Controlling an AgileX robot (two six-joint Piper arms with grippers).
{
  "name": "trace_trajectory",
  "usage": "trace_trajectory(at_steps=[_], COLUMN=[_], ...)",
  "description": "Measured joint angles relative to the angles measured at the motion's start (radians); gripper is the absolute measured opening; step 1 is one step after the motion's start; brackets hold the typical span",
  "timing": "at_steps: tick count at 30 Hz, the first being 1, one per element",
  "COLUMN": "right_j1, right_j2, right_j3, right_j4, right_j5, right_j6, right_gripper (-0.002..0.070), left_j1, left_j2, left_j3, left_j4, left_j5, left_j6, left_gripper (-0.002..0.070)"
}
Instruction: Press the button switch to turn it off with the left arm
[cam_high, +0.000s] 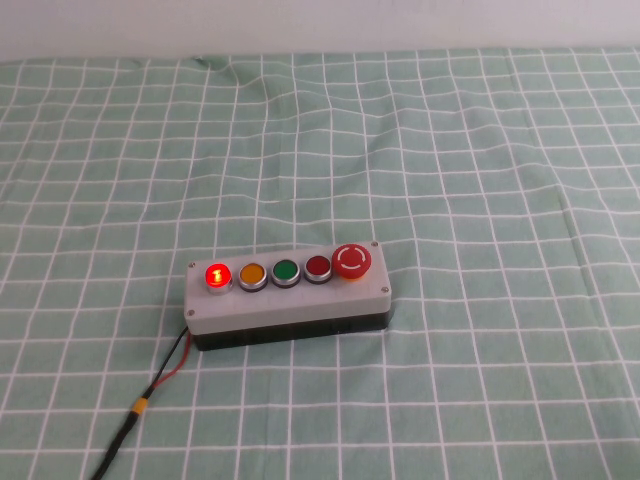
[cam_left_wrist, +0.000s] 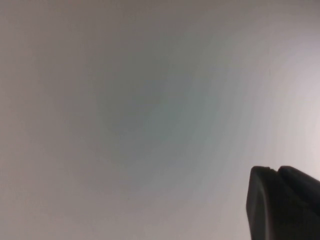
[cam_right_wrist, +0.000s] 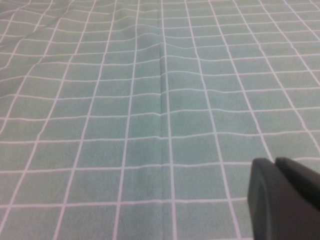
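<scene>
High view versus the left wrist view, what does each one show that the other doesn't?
Only the high view shows the grey button box on the green checked cloth, its button switch glowing red, and the cable. Only the left wrist view shows part of the left gripper, against a blank grey blur. They share nothing; the right gripper appears in neither.

Neither arm shows in the high view. The black left gripper (cam_left_wrist: 285, 205) appears only as a dark fingertip at the edge of its own wrist view. The black right gripper (cam_right_wrist: 285, 202) likewise shows one dark fingertip, hanging above the green checked tablecloth (cam_right_wrist: 150, 100).
</scene>
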Motion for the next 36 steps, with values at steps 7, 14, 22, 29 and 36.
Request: trace_trajectory(at_steps=[7,14,22,29,36], right_j1=[0.000,0.000,0.000,0.000,0.000], right_j2=[0.000,0.000,0.000,0.000,0.000], right_j3=[0.000,0.000,0.000,0.000,0.000], right_j4=[0.000,0.000,0.000,0.000,0.000], right_j5=[0.000,0.000,0.000,0.000,0.000], right_j6=[0.000,0.000,0.000,0.000,0.000], right_gripper=[-0.0017,-0.0017,-0.0017,-0.0017,-0.0017], left_j1=[0.000,0.000,0.000,0.000,0.000], left_j2=[0.037,0.291,0.495,0.677,1.004], left_j3=[-0.267,-0.503,-0.556,-0.661,-0.985], left_j4=[-0.002,-0.003,-0.078,-0.092,-0.254], left_j5=[0.390,0.830,0.774,0.921,1.357], left_j6=[-0.007,0.016,0.006,0.059,0.259], left_gripper=[-0.0002,-0.0002,-0.0002,-0.0002,-0.0002])
